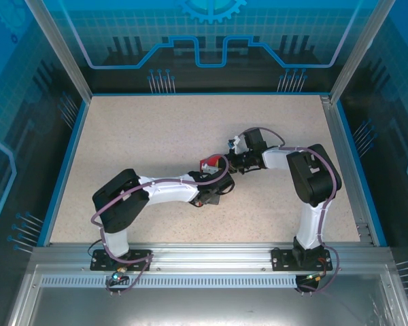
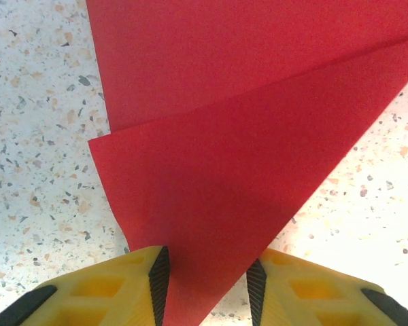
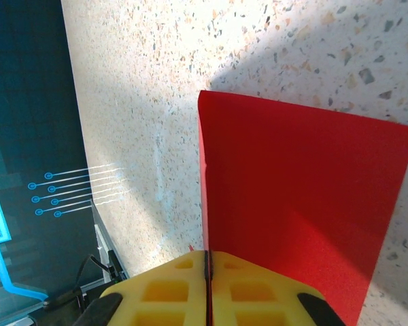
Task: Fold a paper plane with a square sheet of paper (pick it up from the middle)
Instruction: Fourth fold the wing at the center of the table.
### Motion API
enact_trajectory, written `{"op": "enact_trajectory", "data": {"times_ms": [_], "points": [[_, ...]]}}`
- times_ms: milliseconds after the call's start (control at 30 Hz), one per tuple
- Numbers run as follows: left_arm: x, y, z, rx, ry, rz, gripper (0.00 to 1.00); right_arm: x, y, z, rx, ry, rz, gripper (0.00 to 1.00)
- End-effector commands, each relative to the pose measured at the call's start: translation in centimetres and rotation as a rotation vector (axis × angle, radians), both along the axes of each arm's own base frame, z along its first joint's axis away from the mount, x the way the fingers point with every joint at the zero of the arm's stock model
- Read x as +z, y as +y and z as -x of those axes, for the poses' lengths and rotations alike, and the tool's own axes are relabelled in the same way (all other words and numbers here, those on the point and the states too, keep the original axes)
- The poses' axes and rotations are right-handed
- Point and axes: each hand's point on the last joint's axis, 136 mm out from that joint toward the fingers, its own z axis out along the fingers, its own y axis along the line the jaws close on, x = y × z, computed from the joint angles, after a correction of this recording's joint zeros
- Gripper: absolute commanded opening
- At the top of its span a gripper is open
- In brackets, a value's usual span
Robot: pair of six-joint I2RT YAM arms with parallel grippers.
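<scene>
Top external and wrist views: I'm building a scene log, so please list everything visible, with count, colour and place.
thin bright red paper sheet: one, red, partly folded, mid-table between the grippers.
speckled table: one, beige, inside the enclosure.
printed enclosure panels: three sides, blue, behind and beside the table.
aluminium base rail: one, silver, near edge.
left arm: one, white and black, bolted to the rail.
right arm: one, white and black, bolted to the rail.
left gripper: one, yellow, black pads, open astride the paper.
right gripper: one, yellow, shut on the paper's edge.
</scene>
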Motion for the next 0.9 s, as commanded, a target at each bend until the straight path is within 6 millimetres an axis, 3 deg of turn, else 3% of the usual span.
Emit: {"op": "enact_trajectory", "data": {"times_ms": [0,600,867], "points": [[-0.7,0.9,0.3,0.018,-0.002,-0.049,0.38,1.5,-0.3,-0.4,0.004,-0.019,-0.017,0.08],[0.4,0.2,-0.3,-0.026,-0.043,-0.008,0.19,1.1,-0.5,0.0,0.002,-0.012,0.001,0.08],[1.6,-0.4,-0.9,-0.077,-0.064,0.035,0.11,1.8,-1.2,0.4,-0.006,-0.029,0.036,0.16]]}}
